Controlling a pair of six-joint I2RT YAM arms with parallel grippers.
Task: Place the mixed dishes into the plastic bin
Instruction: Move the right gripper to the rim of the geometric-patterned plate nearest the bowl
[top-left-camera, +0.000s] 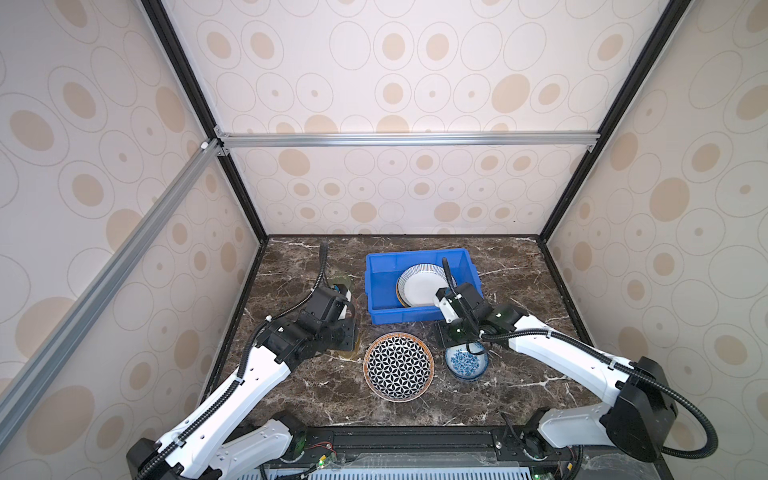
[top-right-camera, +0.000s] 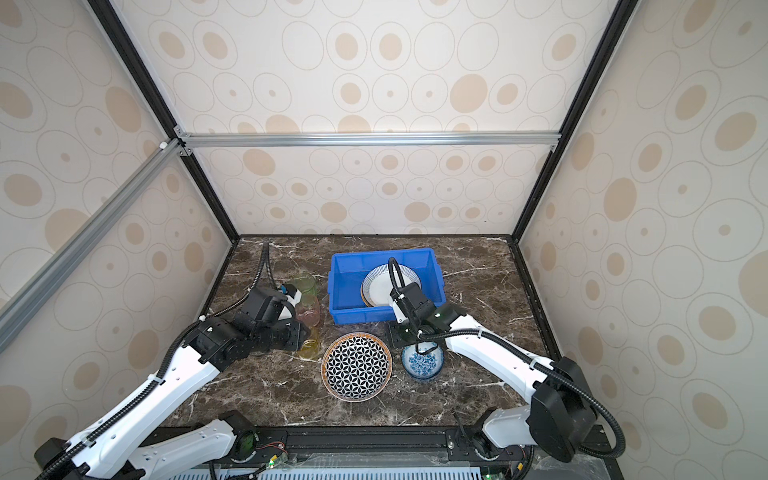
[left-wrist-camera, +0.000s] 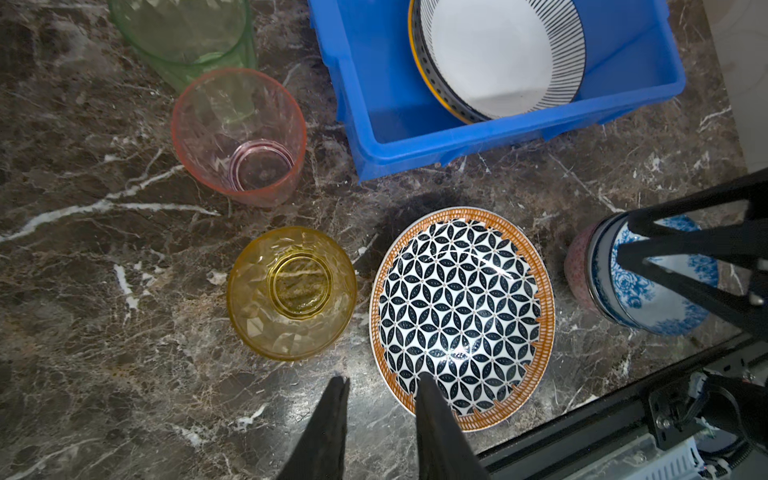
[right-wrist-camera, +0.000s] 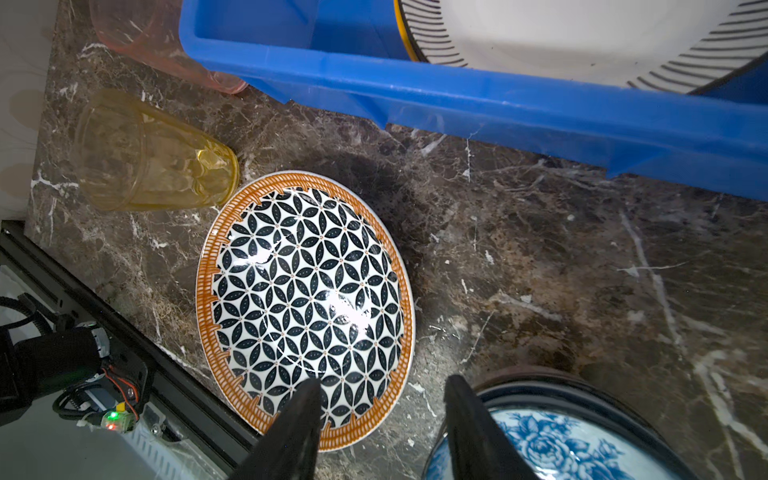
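The blue plastic bin (top-left-camera: 390, 318) stands mid-table and holds a blue-striped plate (top-left-camera: 422, 286) lying on another plate. In front of it lies the black-white geometric plate (top-left-camera: 398, 365) (left-wrist-camera: 461, 307) (right-wrist-camera: 305, 299). To its right is the blue-floral bowl (top-left-camera: 465, 363) (right-wrist-camera: 552, 444), nested in a reddish bowl. Left of the bin stand a green cup (left-wrist-camera: 183, 33), a pink cup (left-wrist-camera: 239, 133) and a yellow cup (left-wrist-camera: 291, 291). My left gripper (left-wrist-camera: 383, 378) hangs open and empty between the yellow cup and the plate's rim. My right gripper (right-wrist-camera: 383, 380) is open and empty over the gap between plate and bowl.
The dark marble table (top-left-camera: 519, 374) is boxed in by patterned walls on three sides. A black rail (top-left-camera: 415, 436) runs along its front edge. The left end of the bin's floor (top-left-camera: 382, 286) is bare.
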